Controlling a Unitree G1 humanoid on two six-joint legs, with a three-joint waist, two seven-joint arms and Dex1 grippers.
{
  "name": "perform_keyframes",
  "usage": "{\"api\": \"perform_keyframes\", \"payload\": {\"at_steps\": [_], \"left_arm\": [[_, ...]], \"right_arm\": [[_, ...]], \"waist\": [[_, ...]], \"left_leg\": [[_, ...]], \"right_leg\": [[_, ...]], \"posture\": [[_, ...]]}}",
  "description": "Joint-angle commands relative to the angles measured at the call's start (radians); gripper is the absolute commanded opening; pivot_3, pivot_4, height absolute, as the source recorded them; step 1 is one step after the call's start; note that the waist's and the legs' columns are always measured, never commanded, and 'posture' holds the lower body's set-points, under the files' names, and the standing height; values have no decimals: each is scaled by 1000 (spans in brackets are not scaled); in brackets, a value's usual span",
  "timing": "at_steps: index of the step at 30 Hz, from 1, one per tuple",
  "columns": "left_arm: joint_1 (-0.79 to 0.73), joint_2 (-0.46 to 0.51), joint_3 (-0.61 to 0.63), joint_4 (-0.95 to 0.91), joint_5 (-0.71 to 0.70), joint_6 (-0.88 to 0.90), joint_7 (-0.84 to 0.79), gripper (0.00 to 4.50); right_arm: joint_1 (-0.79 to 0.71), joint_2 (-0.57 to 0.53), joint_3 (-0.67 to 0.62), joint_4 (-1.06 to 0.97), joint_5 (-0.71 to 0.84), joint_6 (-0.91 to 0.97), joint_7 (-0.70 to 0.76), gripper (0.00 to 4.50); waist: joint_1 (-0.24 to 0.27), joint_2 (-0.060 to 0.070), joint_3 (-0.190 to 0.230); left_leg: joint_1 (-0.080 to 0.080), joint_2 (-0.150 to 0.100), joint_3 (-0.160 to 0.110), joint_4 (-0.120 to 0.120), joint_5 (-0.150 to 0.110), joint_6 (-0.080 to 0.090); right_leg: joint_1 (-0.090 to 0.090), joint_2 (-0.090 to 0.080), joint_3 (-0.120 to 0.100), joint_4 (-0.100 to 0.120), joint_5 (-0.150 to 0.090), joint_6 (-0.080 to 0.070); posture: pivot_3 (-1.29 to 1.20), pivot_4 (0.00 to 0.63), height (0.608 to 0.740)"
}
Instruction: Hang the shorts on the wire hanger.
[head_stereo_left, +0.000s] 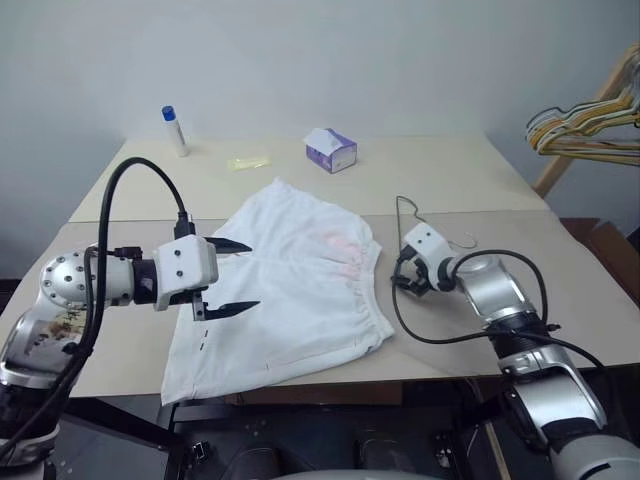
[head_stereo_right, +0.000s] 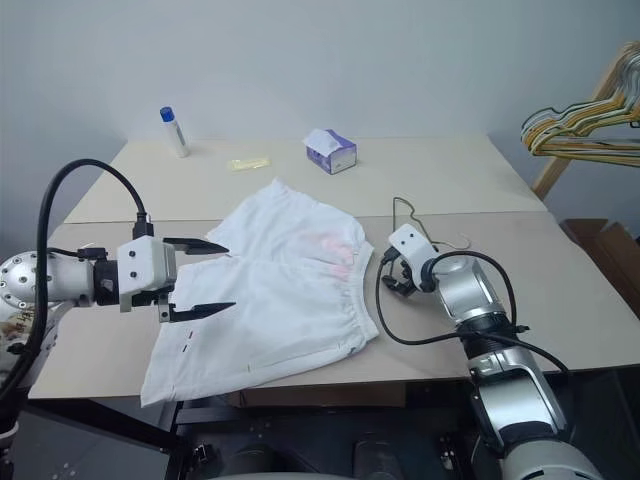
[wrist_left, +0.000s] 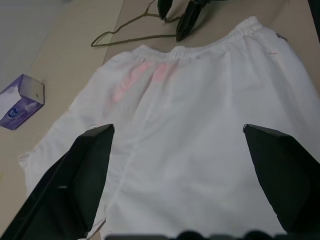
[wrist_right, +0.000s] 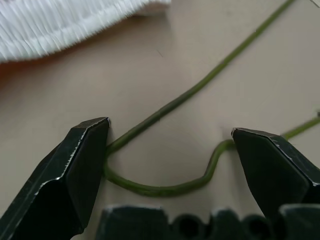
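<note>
The right gripper is reaching down with its fingers spread wide, a bent corner of the wire hanger lying between them on the table; one finger may be touching the wire, though that is hard to tell. The left gripper is hovering with its jaws wide apart, holding nothing, over the leg end of the shorts. The shorts are lying flat on the table, waistband just beside the hanger.
</note>
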Motion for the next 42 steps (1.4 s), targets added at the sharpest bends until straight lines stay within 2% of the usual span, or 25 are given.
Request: {"api": "perform_keyframes", "payload": {"at_steps": [1,6,11,17,22,28,38,42], "left_arm": [[-16,-2,4,9,8,-33,4,4476],[-23,-11,-2,17,8,-48,6,4476],[-47,-51,0,7,-35,-27,12,4476],[-48,-74,-17,-8,-29,-21,25,4476],[-33,-75,-25,-36,-27,-10,35,4476],[-20,-70,-28,-59,-24,4,43,4476],[-27,-75,-35,-61,-22,4,47,4476],[-26,-74,-36,-63,-21,3,46,4500]], "right_arm": [[40,-61,-43,-49,10,27,15,4500],[63,-93,-89,-98,37,49,12,4500],[-49,2,-172,-68,111,117,-47,4500],[-177,114,-201,146,131,103,-143,4500],[-241,162,-195,298,138,94,-165,4500],[-259,180,-172,380,121,114,-189,4500],[-283,181,-220,477,140,176,-256,4500],[-273,177,-211,502,128,162,-266,3306]], "waist": [[2,0,0],[-2,0,0],[-27,0,0],[-32,0,0],[-28,0,0],[-28,0,0],[-27,0,0],[-25,-1,-1]], "left_leg": [[0,0,0,0,0,0],[0,0,0,0,0,0],[0,0,0,0,0,0],[0,0,-1,0,0,0],[-1,0,-1,0,0,0],[-1,0,-1,0,0,0],[-1,0,-1,0,0,0],[0,0,-2,0,0,0]], "right_leg": [[0,0,0,0,0,0],[0,0,0,0,0,0],[0,0,1,0,0,0],[0,0,1,-1,0,0],[0,0,1,-1,1,1],[-1,0,1,-1,1,1],[0,0,1,-1,1,1],[1,0,0,-1,1,1]], "posture": [[-19,0,740],[-24,0,740],[-29,0,740],[-19,0,740],[-5,0,740],[1,0,740],[-3,0,740],[-8,0,740]]}}
